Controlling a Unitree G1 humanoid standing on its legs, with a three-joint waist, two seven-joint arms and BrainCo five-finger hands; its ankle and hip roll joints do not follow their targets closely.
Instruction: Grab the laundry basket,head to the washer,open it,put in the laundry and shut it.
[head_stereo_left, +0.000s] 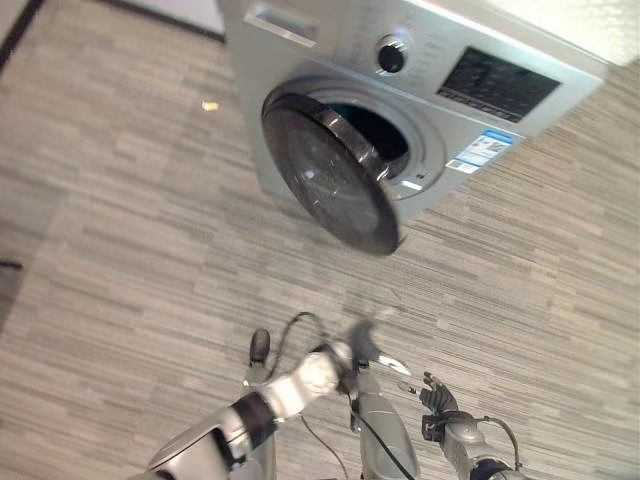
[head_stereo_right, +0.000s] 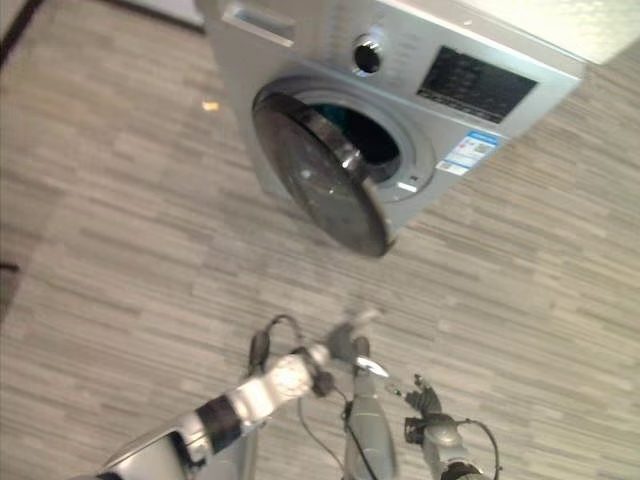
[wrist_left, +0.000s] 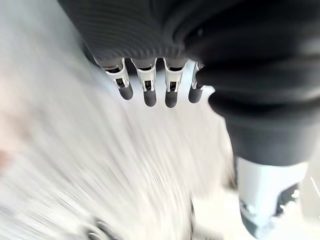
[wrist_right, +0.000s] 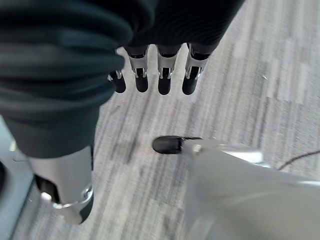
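Right hand (wrist_right: 150, 75) low and nearest, over floor (head_stereo_left: 120, 260): fingers straight, relaxed, nothing held. Left hand (wrist_left: 150, 82) beside it toward centre, blurred in head views; wrist view shows fingers extended, empty. Both hands well apart from washer (head_stereo_left: 420, 70). Washer stands farther ahead; round dark door (head_stereo_left: 330, 175) swung open, drum opening (head_stereo_left: 375, 130) exposed behind it. Small yellow scrap (head_stereo_left: 210, 105) on floor left of washer.
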